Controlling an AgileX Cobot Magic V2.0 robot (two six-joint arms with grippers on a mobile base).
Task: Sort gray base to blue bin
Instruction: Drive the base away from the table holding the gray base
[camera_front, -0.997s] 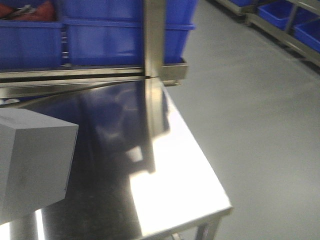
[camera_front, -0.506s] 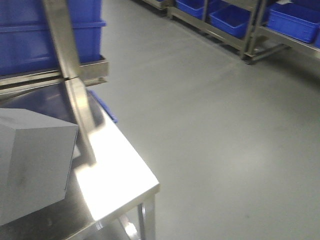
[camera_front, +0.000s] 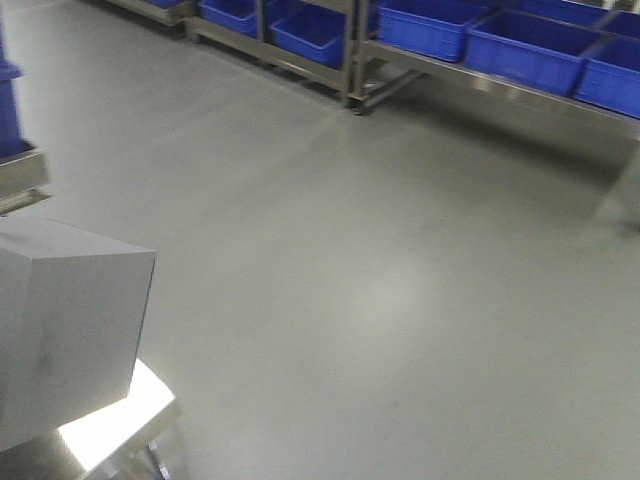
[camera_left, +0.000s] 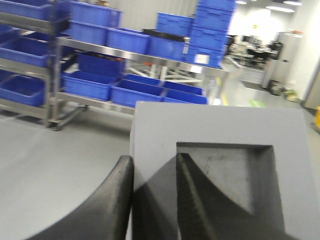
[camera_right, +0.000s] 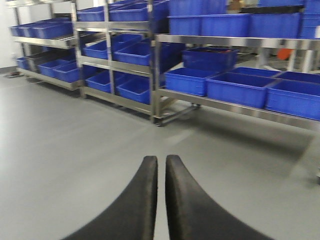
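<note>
The gray base (camera_left: 220, 122) fills the left wrist view, its square recessed face toward the camera. My left gripper (camera_left: 154, 157) is shut on its thick border, with one finger outside the block and one inside the recess. In the front view the gray base (camera_front: 70, 330) hangs at the lower left, above the corner of a steel table (camera_front: 110, 430). My right gripper (camera_right: 161, 157) is shut with nothing between its fingers, above bare floor. Several blue bins (camera_front: 520, 45) sit on racks across the room; I cannot tell which is the task's blue bin.
Steel shelving racks (camera_front: 355, 60) holding rows of blue bins (camera_right: 235, 87) line the far side. More blue bins (camera_left: 135, 92) and stacked totes show behind the block. Grey floor (camera_front: 380, 280) lies between me and the racks.
The front view has swung right: the steel table and the blue bins behind it slid out to the left, and open floor and racks came in. The gray base keeps its place in the frame.
</note>
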